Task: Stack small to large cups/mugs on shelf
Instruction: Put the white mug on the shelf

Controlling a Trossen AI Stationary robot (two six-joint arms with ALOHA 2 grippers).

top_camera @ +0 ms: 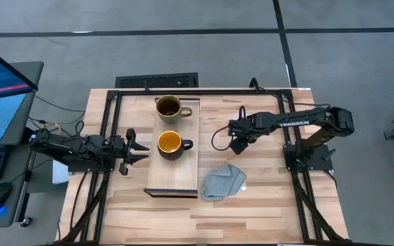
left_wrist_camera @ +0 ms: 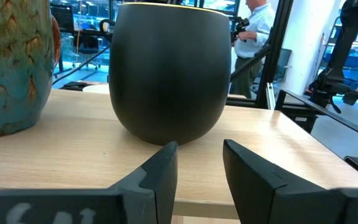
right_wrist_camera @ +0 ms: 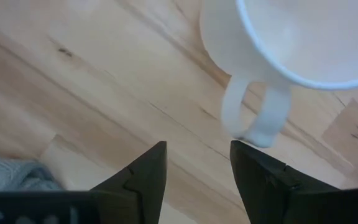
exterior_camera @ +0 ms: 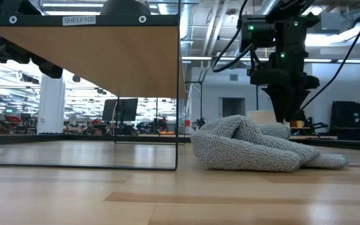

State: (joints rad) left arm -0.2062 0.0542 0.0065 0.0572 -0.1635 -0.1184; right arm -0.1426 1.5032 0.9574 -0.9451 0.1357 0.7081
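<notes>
The shelf is a pale board left of the table's middle, raised on a thin dark frame in the low view. A brown-olive mug stands on its far end; its outside looks teal and brown in the left wrist view. A black mug with yellow inside stands at mid-shelf. My left gripper is open, level with the shelf, just left of the black mug. My right gripper points down, open, over the small white mug; its fingers stand short of the mug's handle.
A crumpled grey cloth lies on the slatted table right of the shelf's near end, close to my right gripper; it shows in the low view. Black frame posts stand at the table's sides. A person stands in the room beyond.
</notes>
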